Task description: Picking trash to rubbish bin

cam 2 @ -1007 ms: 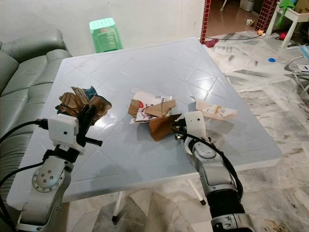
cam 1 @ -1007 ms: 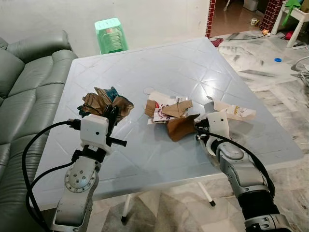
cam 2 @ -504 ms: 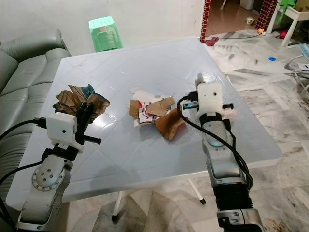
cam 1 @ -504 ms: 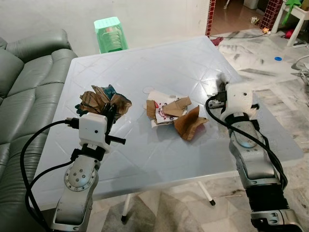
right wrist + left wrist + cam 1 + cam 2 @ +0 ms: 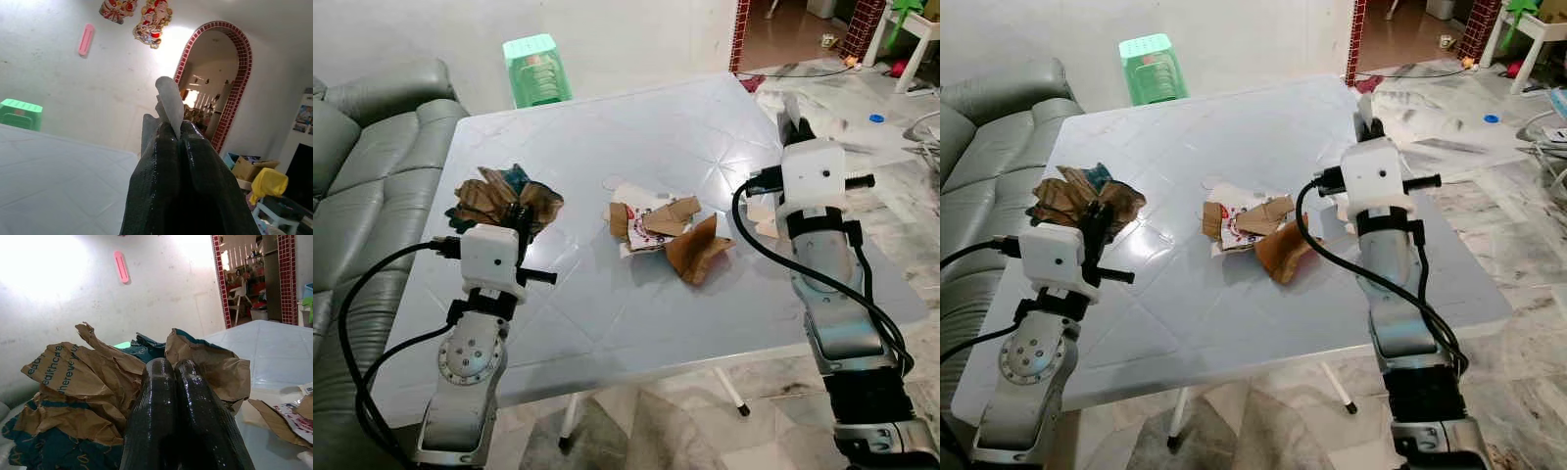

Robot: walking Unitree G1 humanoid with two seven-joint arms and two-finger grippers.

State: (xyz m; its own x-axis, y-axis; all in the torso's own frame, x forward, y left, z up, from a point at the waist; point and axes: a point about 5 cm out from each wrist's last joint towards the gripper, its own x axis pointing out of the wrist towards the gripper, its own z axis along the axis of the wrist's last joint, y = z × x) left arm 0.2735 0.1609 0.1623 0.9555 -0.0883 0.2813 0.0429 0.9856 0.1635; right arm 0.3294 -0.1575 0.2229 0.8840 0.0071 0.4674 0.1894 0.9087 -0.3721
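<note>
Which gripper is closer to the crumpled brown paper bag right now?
Left. The left gripper is shut right at the crumpled brown paper bag; the right gripper is raised across the table, pinching a white scrap.

A big pale blue table with paper trash lying on it

The table top shines and has thin crossing lines pressed into it. Right at the tips of the left gripper's closed fingers lies a crumpled brown and teal paper bag. In the middle of the table, between the two sets of fingers, sits a heap of torn cardboard and printed paper, with a brown cardboard piece leaning at its near edge. Below the raised right gripper, whose fingers pinch a pale scrap, lies a white paper piece. The table stands on a marbled tile floor.
</note>
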